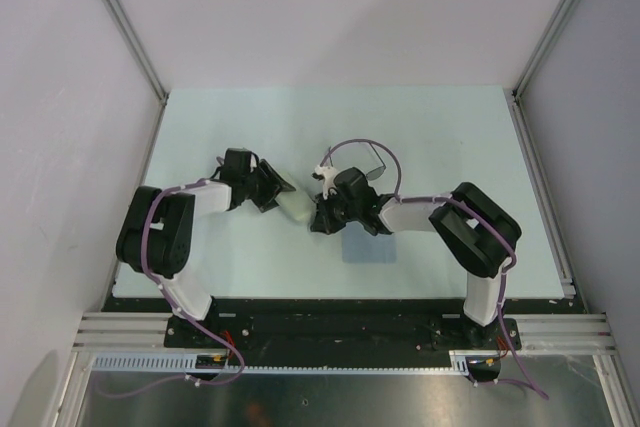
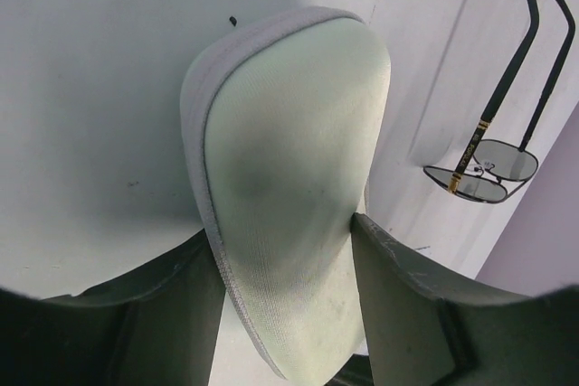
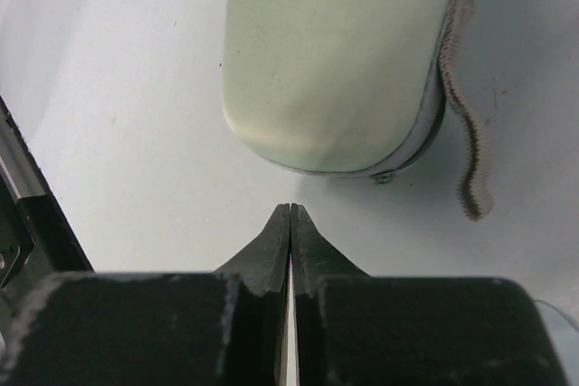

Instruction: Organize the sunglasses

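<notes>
left gripper (image 2: 282,255) clamps the case (image 2: 289,133); right gripper (image 3: 290,211) closed beside it.

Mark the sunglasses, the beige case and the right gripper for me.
sunglasses (image 2: 505,160): left wrist view, on a grey lens.
beige case (image 2: 289,178): left wrist view, middle of its broad face.
right gripper (image 3: 290,211): right wrist view, tip where the shut jaws meet.

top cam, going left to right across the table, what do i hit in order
left gripper → beige case → right gripper → sunglasses
</notes>
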`<action>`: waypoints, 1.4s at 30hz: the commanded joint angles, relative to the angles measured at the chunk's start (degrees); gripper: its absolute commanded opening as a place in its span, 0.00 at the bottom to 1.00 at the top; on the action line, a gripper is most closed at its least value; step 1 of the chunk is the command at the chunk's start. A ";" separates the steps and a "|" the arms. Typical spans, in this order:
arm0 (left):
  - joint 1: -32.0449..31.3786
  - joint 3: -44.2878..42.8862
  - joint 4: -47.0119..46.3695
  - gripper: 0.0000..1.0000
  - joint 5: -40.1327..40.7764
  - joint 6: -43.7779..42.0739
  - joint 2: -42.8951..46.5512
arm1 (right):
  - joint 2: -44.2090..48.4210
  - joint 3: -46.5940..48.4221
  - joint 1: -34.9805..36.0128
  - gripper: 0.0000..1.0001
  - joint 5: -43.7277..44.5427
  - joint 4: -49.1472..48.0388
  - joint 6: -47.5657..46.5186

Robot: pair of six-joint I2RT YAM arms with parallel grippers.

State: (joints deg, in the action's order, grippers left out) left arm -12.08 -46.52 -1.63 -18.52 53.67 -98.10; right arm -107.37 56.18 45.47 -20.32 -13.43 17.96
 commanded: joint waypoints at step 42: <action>-2.95 -2.52 14.99 0.65 13.78 0.47 -1.65 | 3.13 3.50 1.29 0.43 12.50 2.09 -17.68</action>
State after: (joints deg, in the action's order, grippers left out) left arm -14.87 -49.36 4.86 -10.68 56.05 -97.27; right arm -103.02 57.60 47.88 -4.95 -8.99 3.75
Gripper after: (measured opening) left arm 0.646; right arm 0.455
